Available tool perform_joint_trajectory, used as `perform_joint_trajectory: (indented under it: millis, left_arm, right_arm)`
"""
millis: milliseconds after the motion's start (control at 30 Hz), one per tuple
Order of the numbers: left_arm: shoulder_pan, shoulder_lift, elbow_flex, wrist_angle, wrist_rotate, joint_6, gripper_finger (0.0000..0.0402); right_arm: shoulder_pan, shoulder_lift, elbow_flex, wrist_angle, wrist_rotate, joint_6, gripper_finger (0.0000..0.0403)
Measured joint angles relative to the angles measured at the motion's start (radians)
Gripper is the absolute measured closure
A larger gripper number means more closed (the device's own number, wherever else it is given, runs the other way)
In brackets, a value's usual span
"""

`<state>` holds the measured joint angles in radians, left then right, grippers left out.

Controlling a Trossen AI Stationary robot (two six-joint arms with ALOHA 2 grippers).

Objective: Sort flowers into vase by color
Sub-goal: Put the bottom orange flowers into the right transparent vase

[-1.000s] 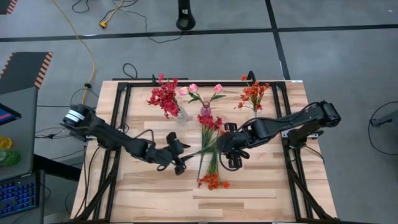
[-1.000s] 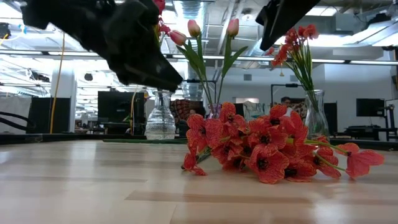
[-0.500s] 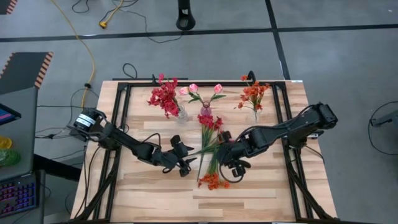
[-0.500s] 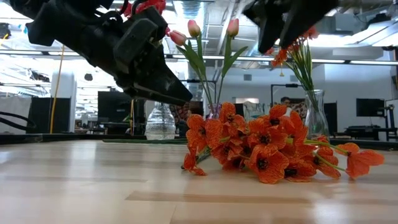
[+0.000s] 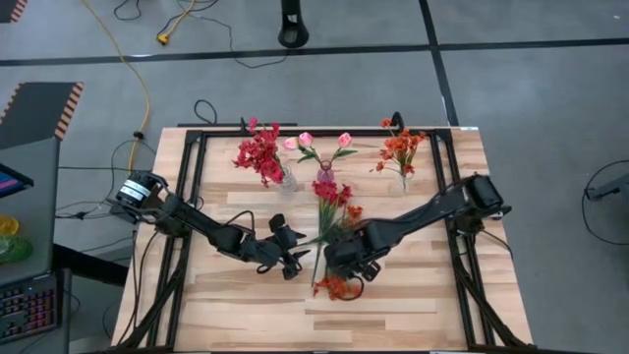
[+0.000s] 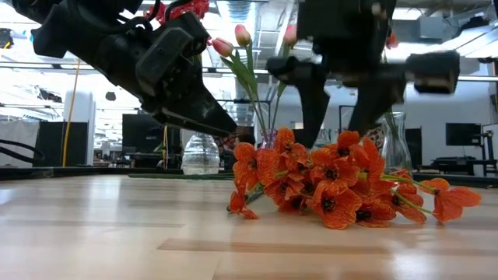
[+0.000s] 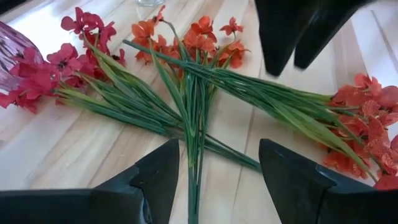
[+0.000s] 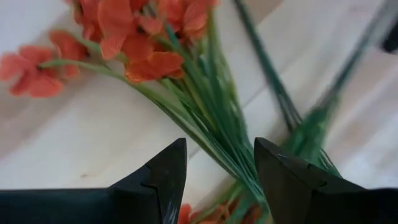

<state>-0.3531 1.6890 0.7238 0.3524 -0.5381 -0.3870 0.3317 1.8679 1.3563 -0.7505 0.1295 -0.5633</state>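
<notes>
Loose flowers lie crossed on the wooden table: red sprigs (image 5: 332, 193) toward the far side, orange sprigs (image 5: 334, 286) nearer, their green stems (image 7: 193, 118) overlapping. My right gripper (image 5: 346, 270) points down, open, its fingers on either side of the orange sprigs' stems (image 8: 227, 149), just behind the blossoms (image 6: 334, 183). My left gripper (image 5: 292, 258) hovers open and slanted down, left of the stems, holding nothing. At the far side stand three vases: red flowers (image 5: 259, 154), pink tulips (image 5: 324, 146), orange flowers (image 5: 400, 147).
A black frame (image 5: 197, 187) runs around the tabletop's edges. The three vases stand in a row along the far side. Bare wood (image 5: 413, 305) lies at the near right and near left of the pile.
My right gripper has come down and toward the table's near-left, rolling about its own axis, until its open fingers straddle the orange sprigs' stems. My left gripper sank a little early on, then held still. The flowers have not moved.
</notes>
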Motion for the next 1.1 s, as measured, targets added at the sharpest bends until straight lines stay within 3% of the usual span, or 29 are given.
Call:
perform_joint_trajectory:
  millis: [500,933,1100]
  left_arm:
    - [0.0,0.0,0.0,-0.004,0.006,-0.002,0.0193]
    - [0.0,0.0,0.0,-0.004,0.009,-0.002,0.0193]
    - [0.0,0.0,0.0,-0.004,0.009,-0.001,0.0193]
  right_arm:
    - [-0.001,0.129,0.001,0.055,0.081,-0.077,0.0205]
    - [0.006,0.141,0.009,0.045,0.078,-0.039,0.0361]
    - [0.022,0.14,0.045,0.036,0.069,-0.007,0.0367]
